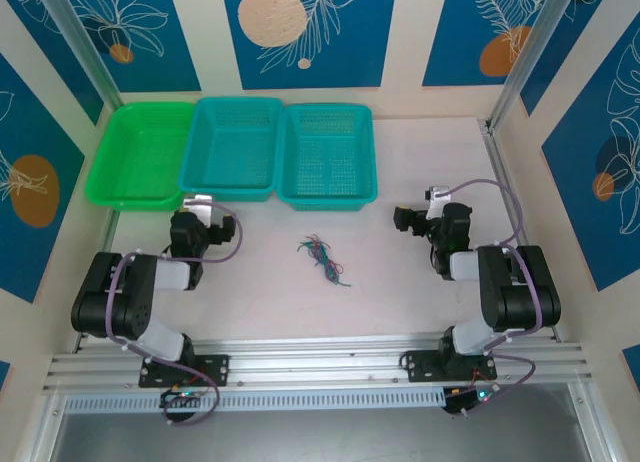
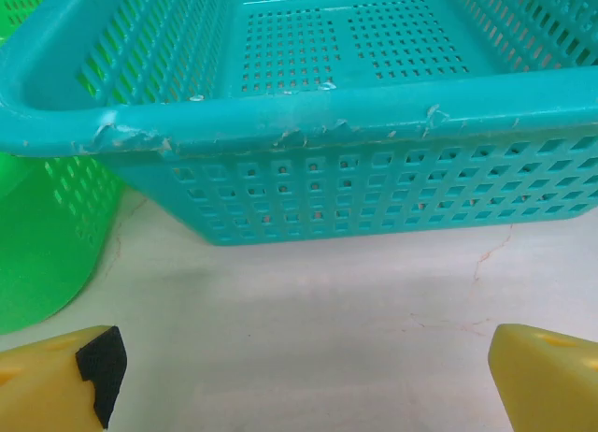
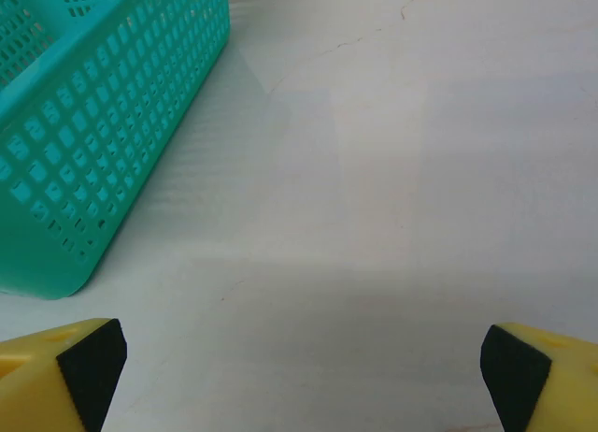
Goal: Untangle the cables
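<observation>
The cables (image 1: 323,258) lie as one small tangled bunch of red, blue-purple and dark thin wires on the pale table, midway between the two arms. My left gripper (image 1: 200,206) sits to their left, facing the middle teal basket (image 1: 228,193). In the left wrist view it (image 2: 304,385) is open, its yellow fingers (image 2: 56,381) wide apart over bare table. My right gripper (image 1: 402,220) is to the right of the bunch and points to the back. In the right wrist view it (image 3: 304,381) is open too, with nothing between its fingertips (image 3: 79,367).
Three baskets stand in a row at the back: a green one (image 1: 130,197), the middle teal one (image 2: 308,123) and a right teal one (image 1: 326,198). A teal basket's corner (image 3: 93,142) is ahead left of the right gripper. The green basket (image 2: 47,254) is left of the left gripper.
</observation>
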Robot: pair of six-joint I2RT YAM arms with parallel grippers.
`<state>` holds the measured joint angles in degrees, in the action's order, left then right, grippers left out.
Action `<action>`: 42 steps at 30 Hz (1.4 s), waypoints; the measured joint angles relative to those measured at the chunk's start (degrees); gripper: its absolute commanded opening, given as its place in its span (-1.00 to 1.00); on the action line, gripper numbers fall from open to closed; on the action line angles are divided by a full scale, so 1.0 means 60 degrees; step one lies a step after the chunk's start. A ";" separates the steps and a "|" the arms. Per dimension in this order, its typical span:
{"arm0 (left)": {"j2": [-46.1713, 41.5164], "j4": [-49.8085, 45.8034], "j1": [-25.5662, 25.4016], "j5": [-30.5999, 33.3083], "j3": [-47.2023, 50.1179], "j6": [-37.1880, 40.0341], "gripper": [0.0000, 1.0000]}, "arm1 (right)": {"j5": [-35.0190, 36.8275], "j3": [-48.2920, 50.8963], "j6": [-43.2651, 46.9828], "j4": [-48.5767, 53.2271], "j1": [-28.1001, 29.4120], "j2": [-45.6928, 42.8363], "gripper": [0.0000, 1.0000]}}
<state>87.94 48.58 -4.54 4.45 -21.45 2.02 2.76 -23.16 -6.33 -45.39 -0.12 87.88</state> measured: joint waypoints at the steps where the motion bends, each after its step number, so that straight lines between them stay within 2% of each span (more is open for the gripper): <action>1: 0.0000 0.0000 0.0000 0.0000 0.0000 0.0000 1.00 | 0.0000 0.0000 0.0000 0.0000 0.0000 -0.0004 0.98; 19: 0.0000 -0.0004 0.0000 -0.0073 0.0000 0.0004 1.00 | -0.0011 0.0000 -0.0004 0.0000 -0.0066 -0.0004 0.99; 22: 0.0000 0.0000 0.0000 -0.0073 0.0000 0.0004 0.97 | 0.0018 -0.0018 -0.0007 0.0262 -0.0051 -0.0138 0.90; 24: -0.0007 -0.0007 0.0000 -0.0175 0.0000 0.0040 0.91 | 0.0368 -0.0142 -0.0080 0.1118 0.0066 -0.0674 0.91; 27: -0.0401 -0.0186 -0.0044 -0.0259 0.0073 0.0215 1.00 | 0.0984 -0.0798 -0.0769 0.3107 0.0171 -0.2109 0.90; 31: -0.2331 -0.1370 -0.0237 0.0029 0.0153 0.0127 0.95 | 0.1067 -0.1993 -0.2084 0.5533 0.0200 -0.3865 0.89; 34: -0.4113 -0.2415 -0.0412 0.0277 0.0066 -0.0299 0.75 | 0.0372 -0.2597 -0.2779 0.7020 0.0233 -0.4696 0.80; 37: -0.5282 -0.4113 -0.0627 0.0189 -0.0612 -0.1042 0.66 | -0.0590 -0.3027 -0.3198 0.8426 0.0623 -0.5100 0.81; 39: -0.5508 -0.5293 -0.0878 -0.0106 -0.1370 -0.1683 0.63 | -0.1198 -0.3264 -0.3362 0.9122 0.1086 -0.5184 0.80; 42: -0.5373 -0.6798 -0.1672 -0.0739 -0.2426 -0.2681 0.48 | -0.1807 -0.3628 -0.3464 1.0065 0.1956 -0.5115 0.78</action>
<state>55.70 7.79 -14.57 0.01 -36.01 -14.06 -8.08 -44.93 -27.11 15.00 11.62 57.19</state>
